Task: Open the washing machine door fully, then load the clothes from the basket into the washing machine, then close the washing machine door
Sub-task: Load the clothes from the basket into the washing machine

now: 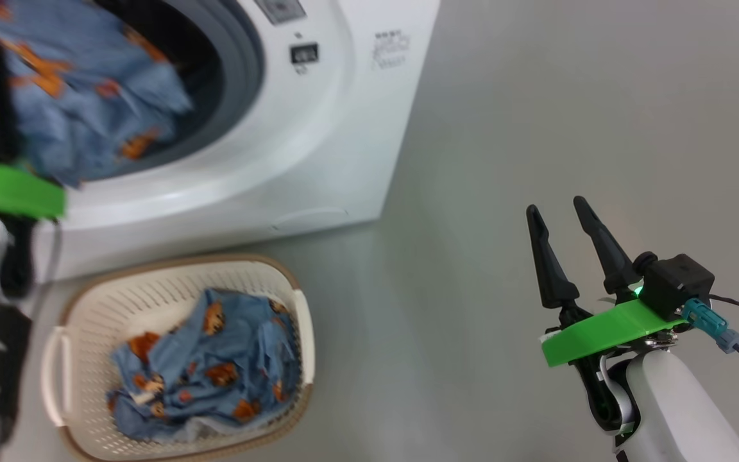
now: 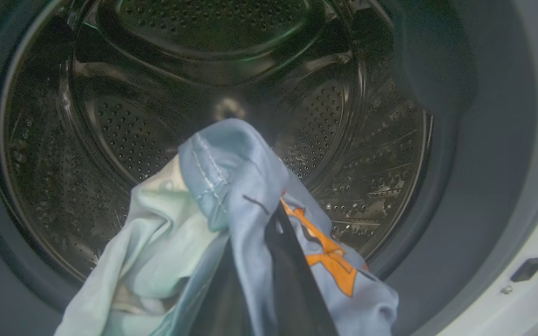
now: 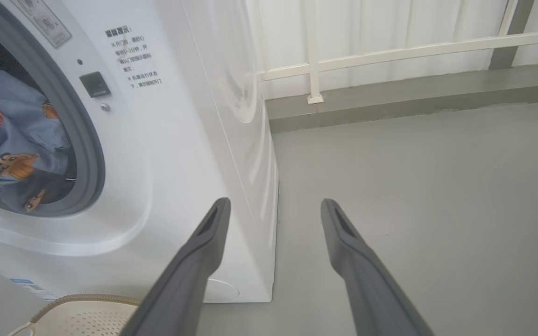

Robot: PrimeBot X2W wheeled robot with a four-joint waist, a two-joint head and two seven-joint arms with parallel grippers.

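Left gripper [image 2: 269, 261] pinched tight on a blue bear-print garment [image 2: 231, 186], cloth draped over both fingers. Drum [image 2: 203, 70] sits dead ahead at 12 o'clock in the left wrist view, its axis roughly in line with the fingers, and the garment hangs at its mouth. Likely next: push straight in, then release. Right gripper [image 1: 555, 205] spread wide, empty. More clothes [image 1: 209, 366] in the basket [image 1: 177, 264], at 8 o'clock from the right gripper in head view, in front of the washing machine [image 1: 318, 160]. Left arm is nearer.
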